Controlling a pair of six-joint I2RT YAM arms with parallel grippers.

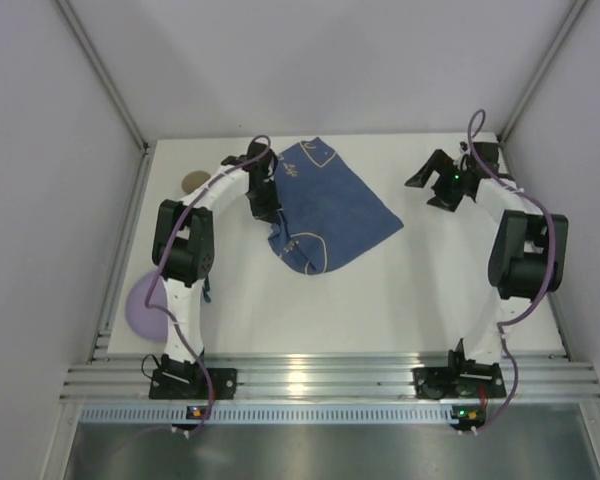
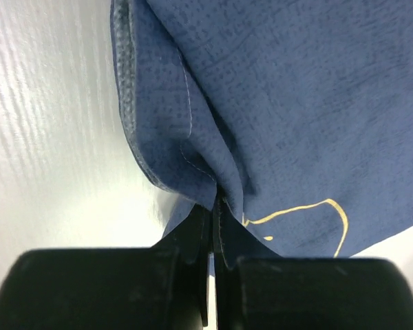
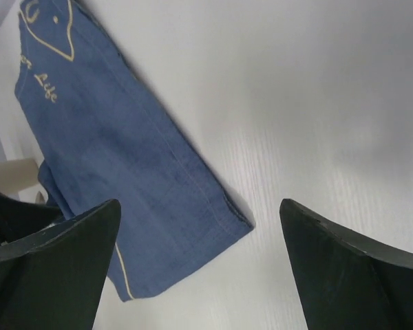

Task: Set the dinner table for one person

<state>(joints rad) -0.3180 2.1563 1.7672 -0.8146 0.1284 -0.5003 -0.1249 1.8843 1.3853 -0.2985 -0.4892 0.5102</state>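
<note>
Blue woven placemat (image 2: 282,103) bunches, pinched in the left gripper (image 2: 215,206); right gripper (image 3: 199,206) gapes above the matte dinner table (image 3: 316,103).

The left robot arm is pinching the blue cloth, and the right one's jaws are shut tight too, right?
No. The right gripper has its jaws wide open, holding nothing; the right wrist view shows it. The left gripper does pinch the blue cloth.
</note>
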